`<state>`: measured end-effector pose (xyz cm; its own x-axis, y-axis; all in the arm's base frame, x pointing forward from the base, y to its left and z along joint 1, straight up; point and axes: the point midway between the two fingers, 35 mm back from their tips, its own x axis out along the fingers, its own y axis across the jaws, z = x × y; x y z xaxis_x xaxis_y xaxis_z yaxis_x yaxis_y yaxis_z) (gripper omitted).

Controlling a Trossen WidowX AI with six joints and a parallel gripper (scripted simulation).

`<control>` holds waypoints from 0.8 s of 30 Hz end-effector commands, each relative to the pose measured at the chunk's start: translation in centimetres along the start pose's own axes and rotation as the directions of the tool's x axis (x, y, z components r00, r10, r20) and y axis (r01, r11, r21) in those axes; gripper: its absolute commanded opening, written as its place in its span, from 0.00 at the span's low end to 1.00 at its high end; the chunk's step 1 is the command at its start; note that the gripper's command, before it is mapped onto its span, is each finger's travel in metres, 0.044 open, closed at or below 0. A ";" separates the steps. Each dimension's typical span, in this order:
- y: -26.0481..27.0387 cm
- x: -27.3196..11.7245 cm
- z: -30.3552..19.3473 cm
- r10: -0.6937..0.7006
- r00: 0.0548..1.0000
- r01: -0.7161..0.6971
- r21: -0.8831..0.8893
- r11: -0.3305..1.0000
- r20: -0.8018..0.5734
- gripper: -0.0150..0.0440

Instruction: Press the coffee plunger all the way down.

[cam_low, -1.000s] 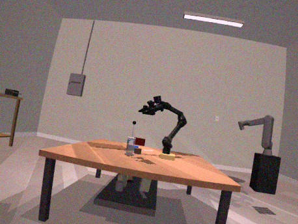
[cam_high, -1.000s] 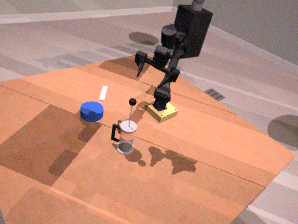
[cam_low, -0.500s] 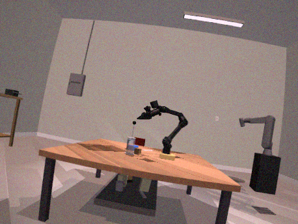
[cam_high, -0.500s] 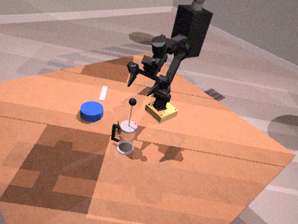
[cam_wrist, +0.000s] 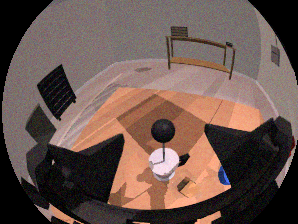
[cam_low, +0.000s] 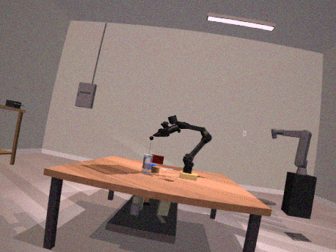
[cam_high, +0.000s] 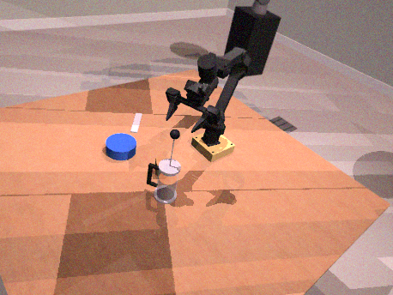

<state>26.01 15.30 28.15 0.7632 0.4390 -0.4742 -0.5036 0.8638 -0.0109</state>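
Jaws stand spread wide on the gripper (cam_high: 185,112), grasping nothing, and it hangs above and just behind the black knob (cam_high: 174,134) of the plunger. The knob sits high on its thin rod, raised over the white lid of the coffee press (cam_high: 165,180), which stands upright on the wooden table (cam_high: 266,223). A blue disc (cam_high: 121,146) lies near the press.
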 end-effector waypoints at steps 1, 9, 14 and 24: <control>0.1 0.9 -0.3 0.005 1.000 -0.005 0.005 1.000 -0.013 1.00; 0.1 2.2 -0.3 0.005 1.000 -0.005 0.005 1.000 -0.012 1.00; 0.1 3.0 -0.4 0.005 1.000 -0.005 0.005 1.000 -0.011 1.00; 0.1 3.1 -0.4 0.005 1.000 -0.005 0.005 1.000 -0.011 0.64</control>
<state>28.11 16.52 26.53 0.7605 0.4373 -0.4800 -0.5033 0.8640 -0.0104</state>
